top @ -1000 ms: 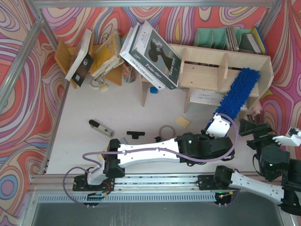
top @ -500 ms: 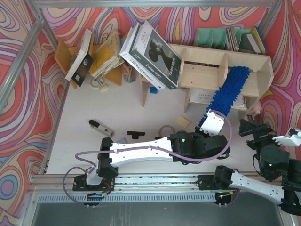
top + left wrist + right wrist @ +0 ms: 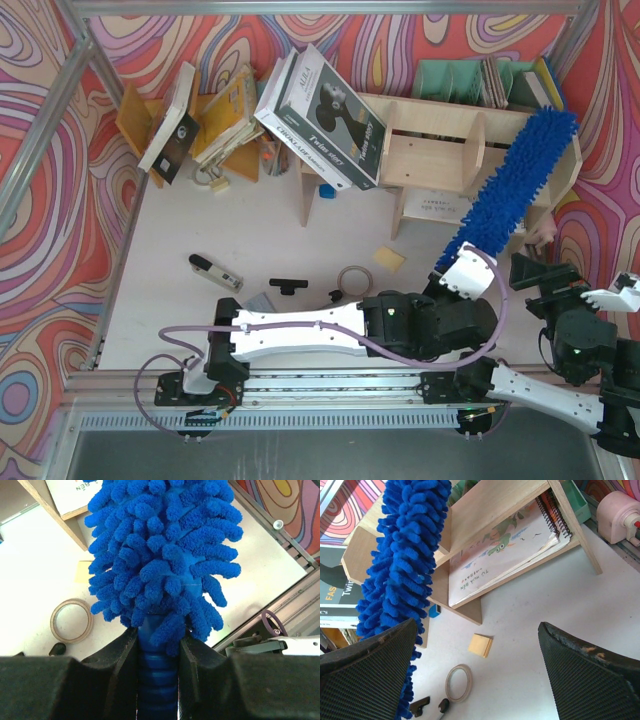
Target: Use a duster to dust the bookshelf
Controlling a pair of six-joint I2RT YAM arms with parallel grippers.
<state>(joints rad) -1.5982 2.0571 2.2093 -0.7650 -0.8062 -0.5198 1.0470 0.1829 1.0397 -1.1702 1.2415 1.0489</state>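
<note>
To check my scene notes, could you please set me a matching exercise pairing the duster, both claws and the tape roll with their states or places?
Things:
1 duster
2 left claw
3 right claw
4 tape roll

States or places:
A open, holding nothing
B flat on the white table
C slanting across the bookshelf's right end
D shut on the duster's handle

Pairs: 1-C, 2-D, 3-A, 4-B

White table (image 3: pixel 180 300) with bookshelf (image 3: pixel 430 160), tape roll (image 3: pixel 352 279), yellow pad (image 3: pixel 389 259)

Robot lab test cell, aluminium frame (image 3: pixel 300 7), swirl-patterned backdrop (image 3: pixel 40 300)
</note>
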